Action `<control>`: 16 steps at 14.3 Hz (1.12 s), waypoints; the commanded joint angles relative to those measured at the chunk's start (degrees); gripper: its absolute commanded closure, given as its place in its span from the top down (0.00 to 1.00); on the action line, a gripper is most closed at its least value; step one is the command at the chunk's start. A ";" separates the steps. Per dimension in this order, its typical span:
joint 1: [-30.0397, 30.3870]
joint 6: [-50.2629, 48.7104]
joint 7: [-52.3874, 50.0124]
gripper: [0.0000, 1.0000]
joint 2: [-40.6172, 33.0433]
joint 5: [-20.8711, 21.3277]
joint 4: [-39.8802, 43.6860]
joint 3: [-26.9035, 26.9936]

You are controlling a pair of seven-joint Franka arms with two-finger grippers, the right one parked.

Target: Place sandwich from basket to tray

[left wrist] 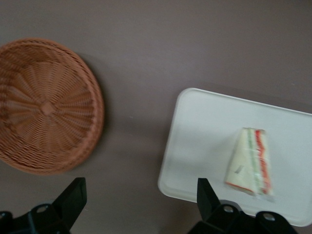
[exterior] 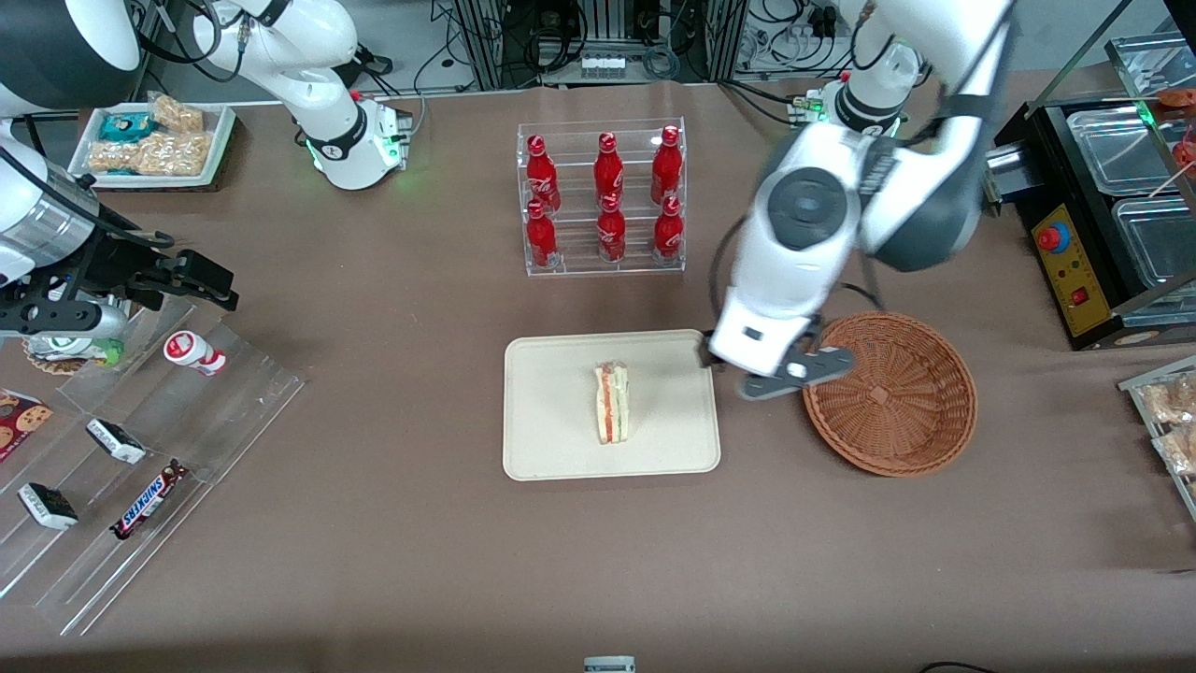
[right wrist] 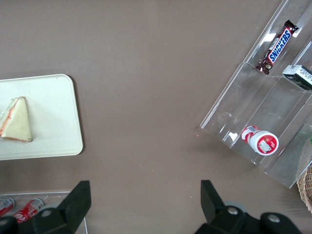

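Note:
The sandwich (exterior: 612, 404) (left wrist: 249, 163) (right wrist: 15, 120), a wrapped white wedge with red and green filling at its edge, lies near the middle of the cream tray (exterior: 551, 439) (left wrist: 204, 126) (right wrist: 53, 122). The round brown wicker basket (exterior: 888, 393) (left wrist: 44, 105) stands beside the tray, toward the working arm's end of the table, with nothing in it. My gripper (exterior: 761, 374) (left wrist: 140, 185) hangs open above the bare tablecloth between the tray's edge and the basket, holding nothing.
A clear rack of red cola bottles (exterior: 603, 196) stands farther from the front camera than the tray. A stepped acrylic rack with snack bars (exterior: 121, 449) is at the parked arm's end. A black appliance (exterior: 1103, 215) and snack packs (exterior: 1168, 411) sit at the working arm's end.

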 commanded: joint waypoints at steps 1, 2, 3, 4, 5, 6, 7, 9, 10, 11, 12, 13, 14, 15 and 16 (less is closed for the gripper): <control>5.65 -0.24 7.91 1.00 -8.06 -0.82 -8.33 -0.55; 7.07 -0.33 10.90 1.00 -9.64 -0.82 -9.92 -0.55; 8.73 -0.33 14.41 1.00 -11.31 -0.73 -11.50 -0.55; 10.32 -1.20 17.49 1.00 -12.72 -0.56 -12.30 -0.46; 11.72 -2.69 20.04 1.00 -13.52 -0.47 -12.39 -0.46; 12.87 -3.58 22.24 1.00 -14.22 -0.47 -12.31 -0.46; 14.62 -4.19 24.70 1.00 -15.71 -0.56 -12.39 -0.46; 18.14 -7.08 29.27 1.00 -17.39 -1.00 -11.52 -1.34; 19.72 -8.40 31.47 1.00 -18.35 -1.00 -10.91 -2.30; 22.00 -9.64 33.67 1.00 -18.71 -1.00 -10.20 -3.87; 22.72 -10.87 35.43 1.00 -18.89 -1.00 -8.89 -4.50; 22.90 -11.92 37.19 1.00 -19.24 -1.00 -8.01 -4.51; 23.07 -12.46 39.38 1.00 -19.76 -0.91 -7.83 -4.24; 23.08 -12.64 40.80 1.00 -20.64 -1.00 -8.00 -4.07; 23.08 -13.25 41.07 1.00 -21.08 -1.00 -8.00 -3.80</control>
